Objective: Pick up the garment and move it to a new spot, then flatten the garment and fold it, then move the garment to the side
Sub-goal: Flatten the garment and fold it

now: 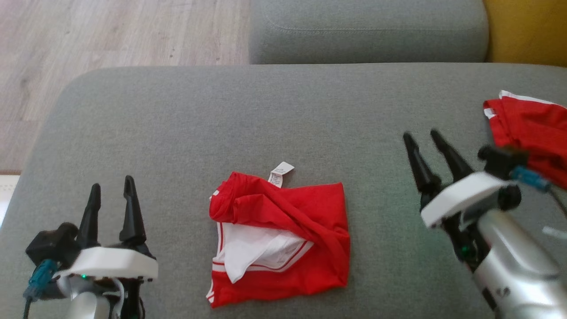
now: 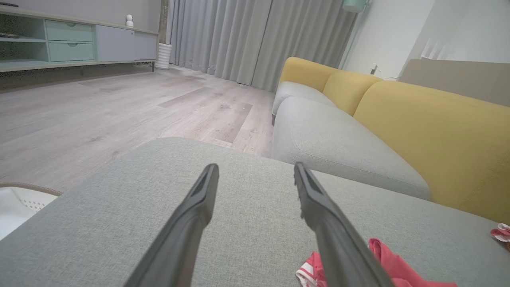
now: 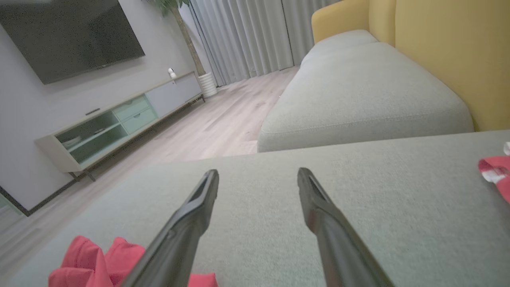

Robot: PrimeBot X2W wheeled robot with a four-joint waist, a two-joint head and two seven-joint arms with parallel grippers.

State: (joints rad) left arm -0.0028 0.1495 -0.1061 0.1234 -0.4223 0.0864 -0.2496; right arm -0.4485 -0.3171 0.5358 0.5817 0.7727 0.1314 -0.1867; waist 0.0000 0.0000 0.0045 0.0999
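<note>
Mid-seat (image 1: 177,133), on flat grey fabric: garment (image 1: 283,239), red, bunched into a rough square. White lining and red-striped white trim showing on its left half; white label (image 1: 279,173) sticking out at the far edge. Touched by neither gripper.

Left gripper (image 1: 112,182) low at the left of the head view, well apart from the garment. Fingers apart, pointing away from the robot, clamped on nothing. From the left wrist view, bare seat between the two fingers and a corner of the garment (image 2: 394,267) at the lower right.

Right gripper (image 1: 420,133) on the garment's other side, tilted toward the upper left. Fingers apart too, empty, over bare seat. From the right wrist view, the garment (image 3: 95,259) at the lower left.

Near the seat's right edge, beyond the right gripper: second garment (image 1: 531,128), red with white edging, folded, well apart from the first.

Beside the seat's left edge, on the wooden floor (image 2: 119,103): white basket (image 2: 20,203) with a brown rim and a perforated wall, only a corner in view, contents impossible to tell.

Against the far wall: long cabinet (image 3: 119,119) with pale green drawers and open shelves. Something flat on one shelf, too small to name.
</note>
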